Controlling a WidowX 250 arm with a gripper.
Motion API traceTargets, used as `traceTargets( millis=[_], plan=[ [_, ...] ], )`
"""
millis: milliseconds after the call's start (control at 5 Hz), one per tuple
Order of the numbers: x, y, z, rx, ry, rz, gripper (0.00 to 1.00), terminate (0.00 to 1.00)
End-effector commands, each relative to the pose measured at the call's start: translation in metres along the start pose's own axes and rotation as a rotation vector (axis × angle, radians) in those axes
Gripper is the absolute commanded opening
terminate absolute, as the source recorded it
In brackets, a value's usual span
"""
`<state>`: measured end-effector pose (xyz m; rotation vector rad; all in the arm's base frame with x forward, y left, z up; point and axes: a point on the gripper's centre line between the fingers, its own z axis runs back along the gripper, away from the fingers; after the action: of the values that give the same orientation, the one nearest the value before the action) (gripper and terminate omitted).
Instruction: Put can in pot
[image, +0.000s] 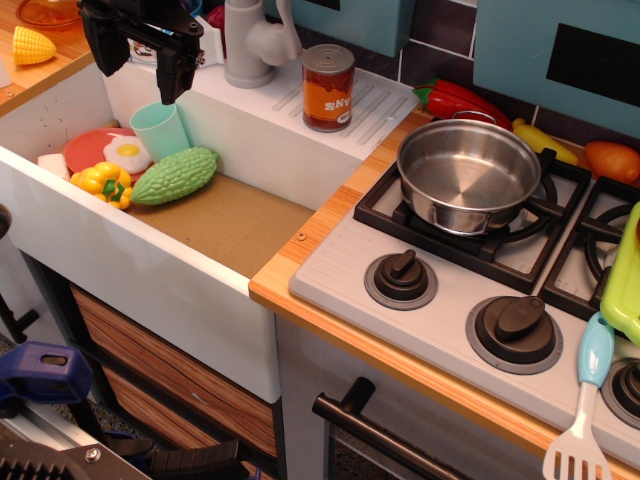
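The can (328, 87), with an orange label, white letters and a silver rim, stands upright on the white ribbed drainboard (370, 100) behind the sink. The shiny steel pot (467, 175) sits empty on the near-left stove burner, to the right of the can. My gripper (137, 62) hangs at the top left over the sink, well left of the can. Its two black fingers (172, 72) are spread apart with nothing between them.
The sink (230, 225) holds a teal cup (160, 128), a green bumpy gourd (175, 176), a yellow pepper (104, 183) and a fried egg on a red plate (85, 150). A grey faucet (250, 40) stands between gripper and can. A red pepper (460, 100) and a spatula (585, 400) lie near the stove.
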<state>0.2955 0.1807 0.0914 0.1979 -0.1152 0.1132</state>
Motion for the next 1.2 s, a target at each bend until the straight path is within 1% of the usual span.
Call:
traceTargets(
  millis=[0,200,400,600,800,1000],
  plan=[
    [0.000,0.000,0.000,0.000,0.000,0.000,1.00,0.00],
    [0.003,-0.034,0.022,0.028,-0.007,0.025,1.00,0.00],
    [0.011,-0.064,0.048,0.038,0.024,0.056,1.00,0.00],
    [0.024,-0.084,0.064,0.036,-0.048,0.060,1.00,0.00],
    [0.043,-0.094,0.062,0.032,-0.117,0.025,1.00,0.00],
    [0.060,-0.096,0.055,0.035,-0.159,0.012,1.00,0.00]
  ],
)
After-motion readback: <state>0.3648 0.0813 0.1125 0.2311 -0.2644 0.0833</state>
